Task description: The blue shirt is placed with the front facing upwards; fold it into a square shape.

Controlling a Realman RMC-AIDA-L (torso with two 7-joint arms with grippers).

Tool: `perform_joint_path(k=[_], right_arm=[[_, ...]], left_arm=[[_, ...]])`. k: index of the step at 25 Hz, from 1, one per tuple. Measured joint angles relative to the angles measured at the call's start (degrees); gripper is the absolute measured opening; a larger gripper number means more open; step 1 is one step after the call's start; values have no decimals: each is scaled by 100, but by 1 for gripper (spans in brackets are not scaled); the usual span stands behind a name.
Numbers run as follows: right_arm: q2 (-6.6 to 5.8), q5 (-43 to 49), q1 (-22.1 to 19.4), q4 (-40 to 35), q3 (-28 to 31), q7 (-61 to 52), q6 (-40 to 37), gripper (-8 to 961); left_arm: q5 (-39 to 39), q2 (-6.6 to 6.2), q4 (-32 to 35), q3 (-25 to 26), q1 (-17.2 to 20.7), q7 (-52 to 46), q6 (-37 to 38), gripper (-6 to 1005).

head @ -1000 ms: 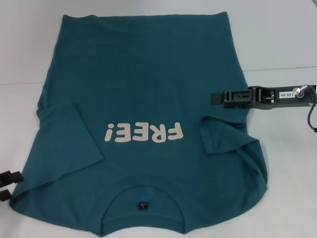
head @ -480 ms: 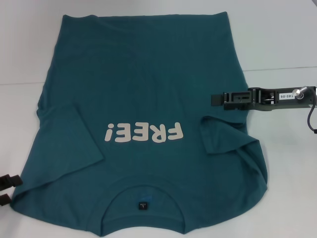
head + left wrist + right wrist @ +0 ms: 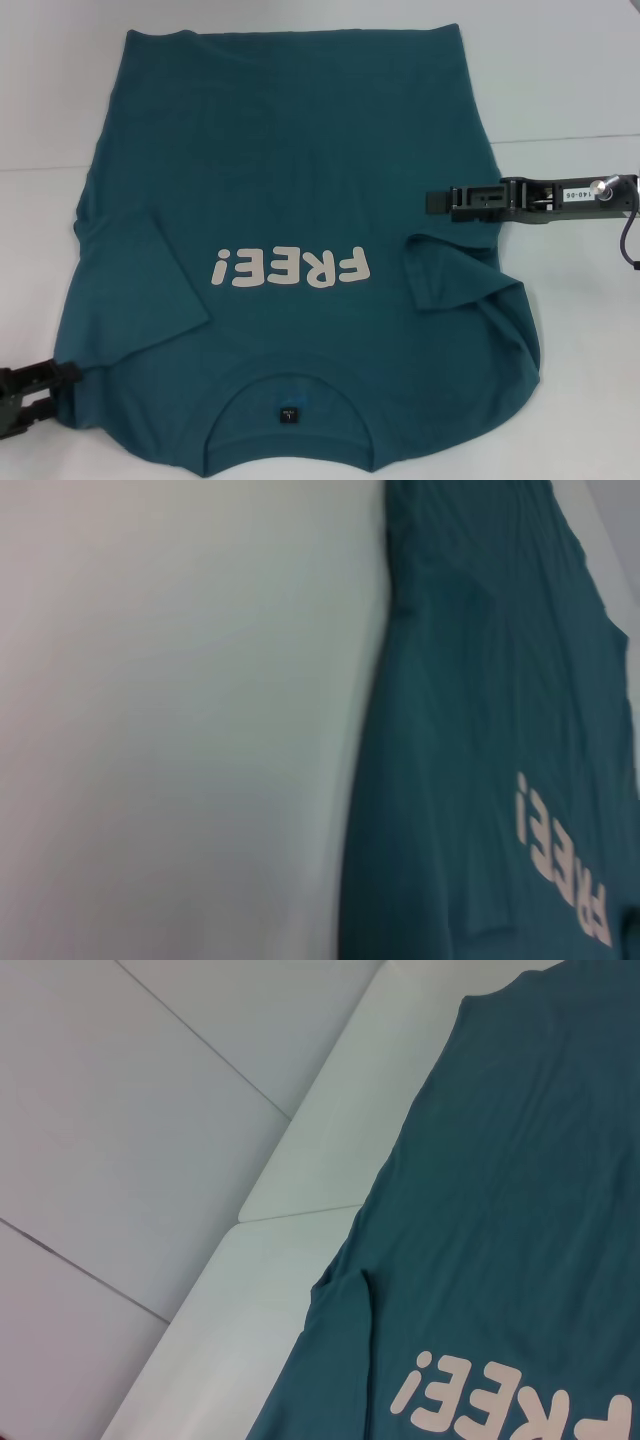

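The blue shirt [image 3: 300, 150] lies flat on the white table, front up, its collar and dark tag [image 3: 288, 413] nearest me. The cream "FREE!" print [image 3: 290, 267] reads upside down. Both short sleeves lie folded inward over the front. My left gripper [image 3: 48, 392] is at the near left corner of the shirt, open, with its upper finger touching the shoulder edge. From the right, my right gripper [image 3: 432, 200] reaches in side-on over the shirt's right edge, just beyond the folded sleeve. The wrist views show the shirt [image 3: 480, 730] [image 3: 520, 1210] but no fingers.
The white table [image 3: 570, 80] extends past the shirt on both sides and behind it. A seam line [image 3: 560, 137] runs across the table surface. In the right wrist view the table's edge [image 3: 290, 1160] meets a pale floor.
My left gripper has moved in from the left border to the shirt's near left corner. The right gripper has barely moved, and the shirt's near left corner has been pushed inward.
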State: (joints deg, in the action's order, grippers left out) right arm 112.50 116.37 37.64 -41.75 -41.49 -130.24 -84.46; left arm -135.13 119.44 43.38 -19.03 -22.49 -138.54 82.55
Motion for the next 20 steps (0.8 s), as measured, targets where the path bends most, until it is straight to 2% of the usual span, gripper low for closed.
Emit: perform_joint_path(k=[8, 20], right_arm=[[-1, 0, -3, 0, 0, 0, 0, 767], [-10, 0, -9, 9, 9, -1, 0, 766]], left_arm=[[198, 8, -45, 4, -88, 32, 257, 720], [223, -3, 263, 356, 86, 5, 4, 719]])
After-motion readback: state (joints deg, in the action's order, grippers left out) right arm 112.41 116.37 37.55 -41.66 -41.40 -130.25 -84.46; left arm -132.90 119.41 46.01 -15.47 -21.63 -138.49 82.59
